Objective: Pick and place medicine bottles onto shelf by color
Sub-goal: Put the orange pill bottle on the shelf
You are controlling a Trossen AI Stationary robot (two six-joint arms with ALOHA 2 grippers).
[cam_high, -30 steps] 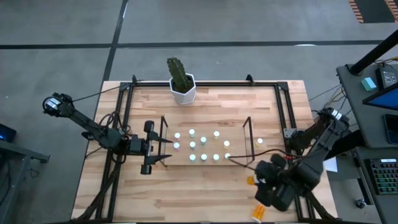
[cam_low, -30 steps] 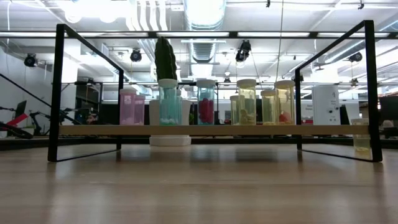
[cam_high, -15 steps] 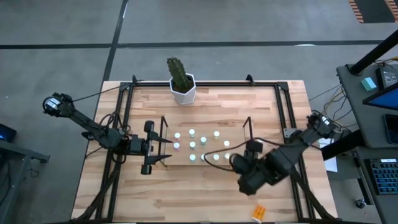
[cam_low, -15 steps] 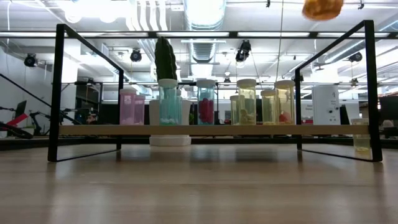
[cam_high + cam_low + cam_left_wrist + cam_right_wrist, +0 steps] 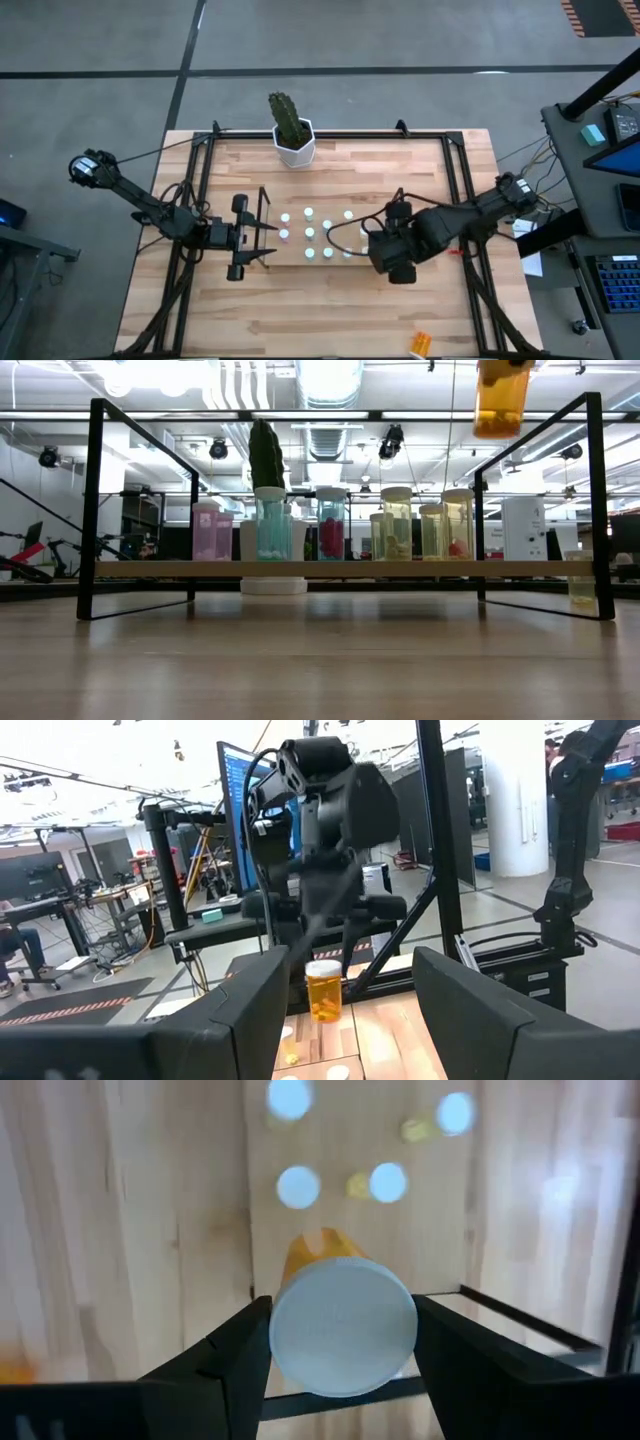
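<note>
— Table [image 5: 330, 300] of light wood, workshop behind. Where is your orange bottle [image 5: 501, 400]?

— Right gripper [image 5: 392, 252] grasps it above the shelf [image 5: 396, 212]; left gripper [image 5: 262, 243] stands released beside it.

A cactus [image 5: 287, 118] in a white hexagonal pot [image 5: 296, 148] is set at the far edge of the wooden table [image 5: 330, 320], which is edged by a black frame [image 5: 203, 160]; a monitor [image 5: 245, 800] is seen in the room beyond
</note>
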